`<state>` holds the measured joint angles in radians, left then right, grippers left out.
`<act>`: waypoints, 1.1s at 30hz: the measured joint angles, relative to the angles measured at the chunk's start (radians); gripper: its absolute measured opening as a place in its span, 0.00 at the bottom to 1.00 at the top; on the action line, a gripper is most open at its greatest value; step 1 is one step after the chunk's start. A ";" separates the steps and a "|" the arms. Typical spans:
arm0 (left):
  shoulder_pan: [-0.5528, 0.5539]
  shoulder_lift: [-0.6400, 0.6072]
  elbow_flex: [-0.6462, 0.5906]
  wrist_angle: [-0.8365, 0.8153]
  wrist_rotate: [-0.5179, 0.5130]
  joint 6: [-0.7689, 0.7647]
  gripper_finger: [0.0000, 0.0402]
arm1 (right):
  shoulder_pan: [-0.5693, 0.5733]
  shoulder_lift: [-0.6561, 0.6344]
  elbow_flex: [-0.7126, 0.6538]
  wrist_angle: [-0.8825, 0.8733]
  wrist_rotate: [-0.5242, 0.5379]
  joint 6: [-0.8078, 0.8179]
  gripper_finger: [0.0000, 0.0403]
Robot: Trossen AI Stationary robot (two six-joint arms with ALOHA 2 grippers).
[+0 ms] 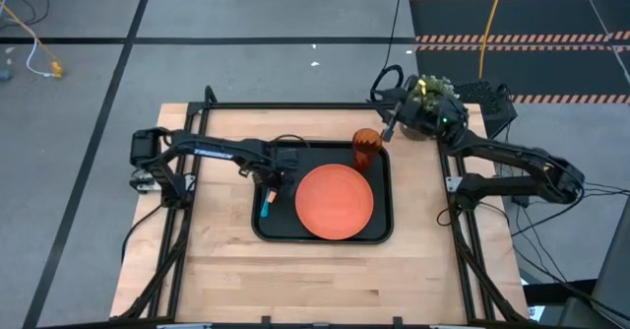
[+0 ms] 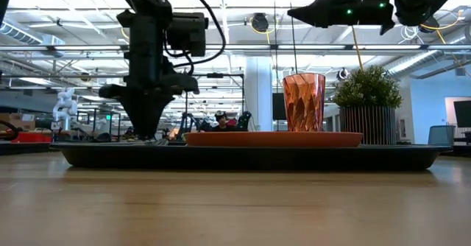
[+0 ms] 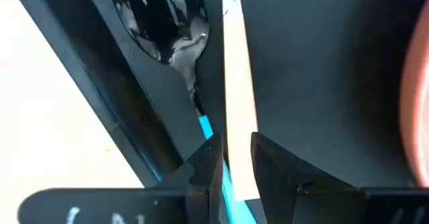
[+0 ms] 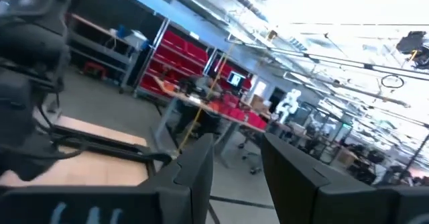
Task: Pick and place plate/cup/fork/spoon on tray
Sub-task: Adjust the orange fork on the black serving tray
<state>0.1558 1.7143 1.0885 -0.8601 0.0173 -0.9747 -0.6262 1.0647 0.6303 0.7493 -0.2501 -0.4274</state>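
Left gripper (image 3: pixel 234 160) hovers low over the fork (image 3: pixel 238 83) on the tray (image 1: pixel 379 232); the spoon (image 3: pixel 175 39) alongside could snag if it drags.

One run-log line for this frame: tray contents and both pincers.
tray: plate, cup, spoon, fork | left pincer: low over spoon and fork handles | right pincer: open, raised near plant

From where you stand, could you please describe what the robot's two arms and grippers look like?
Both arms are dark, slender and jointed, with black cables looping alongside. The left arm carries white lettering. The right arm shows small green lights near its wrist. Each gripper has two flat dark fingers.
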 joint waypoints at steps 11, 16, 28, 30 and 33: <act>-0.032 0.028 0.000 0.050 -0.003 -0.046 0.20 | -0.001 -0.164 -0.060 -0.055 -0.017 0.027 0.29; -0.036 0.066 0.002 0.056 -0.001 -0.058 0.20 | -0.001 -0.231 -0.070 -0.093 -0.017 0.027 0.29; -0.032 0.070 0.003 0.055 -0.003 -0.048 0.20 | -0.001 -0.250 -0.070 -0.100 -0.017 0.016 0.29; -0.032 0.067 0.002 0.054 -0.003 -0.048 0.20 | -0.001 -0.249 -0.070 -0.094 -0.017 0.014 0.29; -0.032 0.067 0.002 0.053 -0.003 -0.049 0.20 | -0.001 -0.244 -0.070 -0.084 -0.017 0.011 0.29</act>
<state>0.1238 1.7813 1.0901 -0.8068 0.0143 -1.0233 -0.6270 0.8209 0.5606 0.6656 -0.2674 -0.4160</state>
